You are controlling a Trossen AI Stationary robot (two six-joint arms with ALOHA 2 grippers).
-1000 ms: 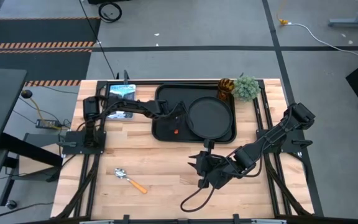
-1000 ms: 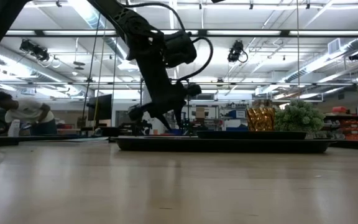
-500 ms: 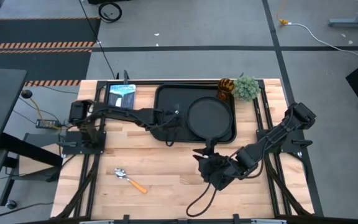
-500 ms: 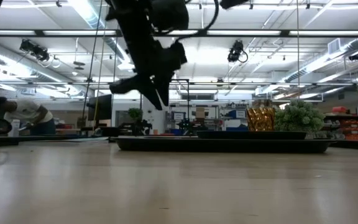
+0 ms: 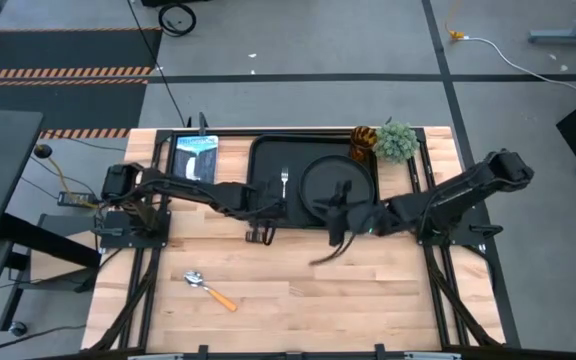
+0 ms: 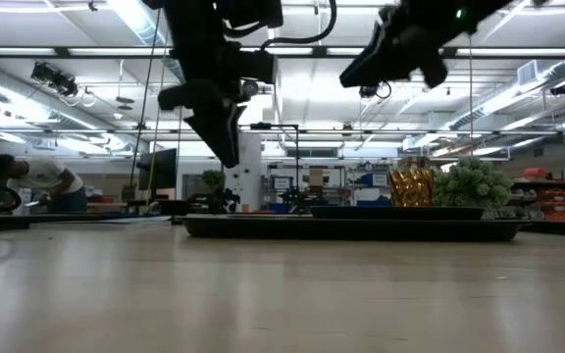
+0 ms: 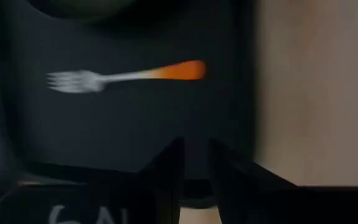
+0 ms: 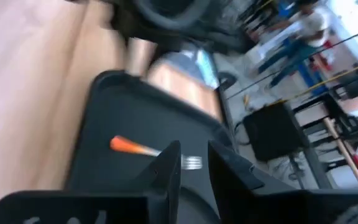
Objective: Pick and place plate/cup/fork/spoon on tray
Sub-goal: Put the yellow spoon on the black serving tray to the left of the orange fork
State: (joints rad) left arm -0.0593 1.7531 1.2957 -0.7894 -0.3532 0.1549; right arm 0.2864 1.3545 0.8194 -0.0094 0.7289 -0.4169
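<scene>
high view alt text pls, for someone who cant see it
Seen from above, a black tray on a wooden table holds a round black plate and a fork. The left end effector hovers at the tray's near edge, and the right end effector is over the plate. A spoon lies on the table, and an amber cup stands beside a green plant.

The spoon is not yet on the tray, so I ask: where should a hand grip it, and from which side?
Grip the spoon at its orange handle, coming straight from above. It lies flat on the bare table, nothing beside it, and the straight, narrow handle fits between fingers better than the rounded bowl.
</scene>
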